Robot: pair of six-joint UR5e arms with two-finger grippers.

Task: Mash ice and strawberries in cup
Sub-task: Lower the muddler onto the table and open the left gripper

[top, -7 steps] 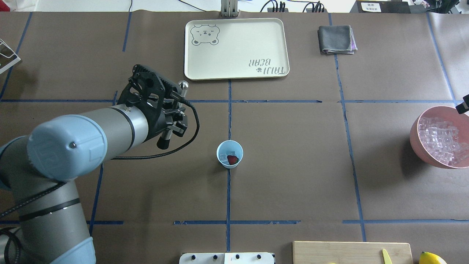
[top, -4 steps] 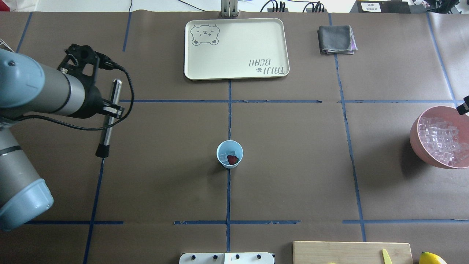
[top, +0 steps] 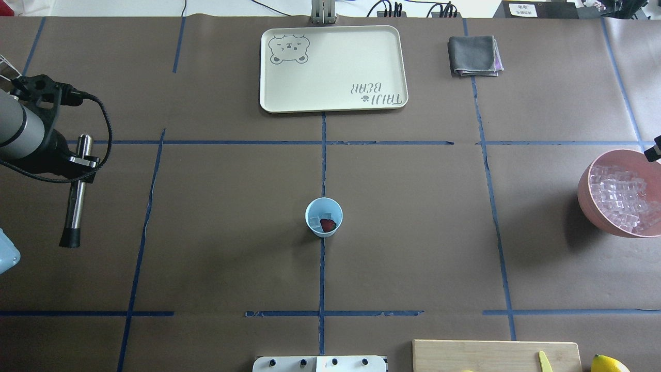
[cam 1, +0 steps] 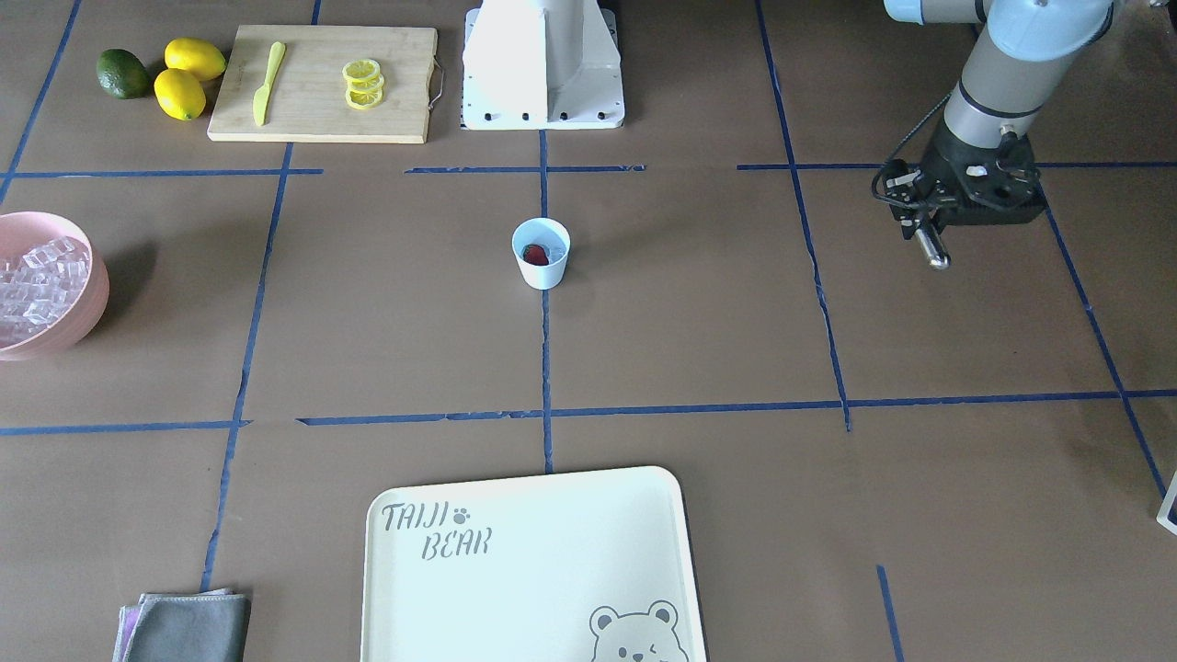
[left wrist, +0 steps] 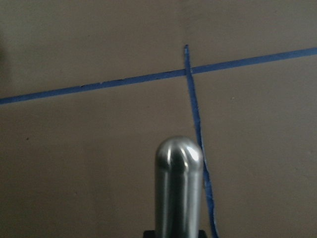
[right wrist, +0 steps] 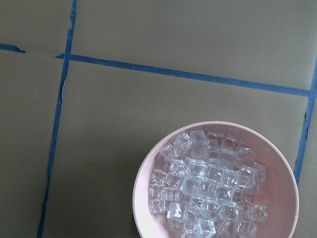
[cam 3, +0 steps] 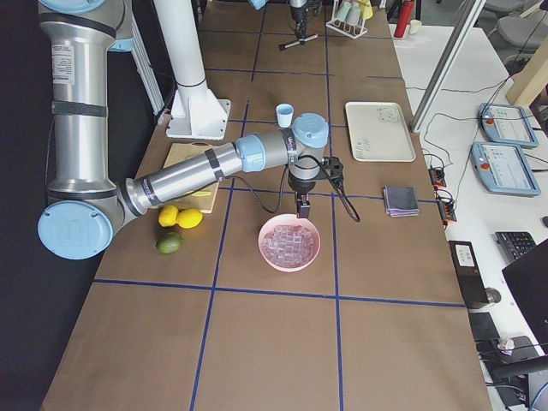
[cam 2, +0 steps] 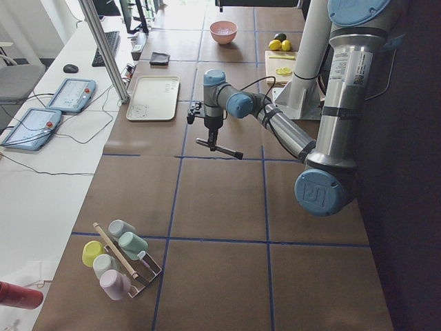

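The light-blue cup [top: 324, 217] stands upright at the table's middle, also in the front view [cam 1: 541, 253]. In it lie one red strawberry [top: 327, 225] and a few ice cubes [top: 314, 222]. My left gripper [top: 82, 161] is far left of the cup and shut on a steel masher rod [top: 76, 196] with a black end, held level above the table. The rod's rounded tip shows in the left wrist view [left wrist: 179, 188]. My right gripper [cam 3: 302, 205] hangs over the pink bowl [top: 586, 178] of ice [right wrist: 208, 183]. I cannot tell whether it is open or shut.
A cream bear tray [top: 333, 67] and a folded grey cloth [top: 474, 56] lie at the far side. A cutting board [cam 1: 322, 83] with lemon slices, a yellow knife, lemons and an avocado sits near the robot base. A rack of cups [cam 2: 117, 252] stands at the left end.
My left arm has swung away from beside the cup to the table's far left, carrying the rod, which now lies lengthwise. The cup and its contents have not moved.
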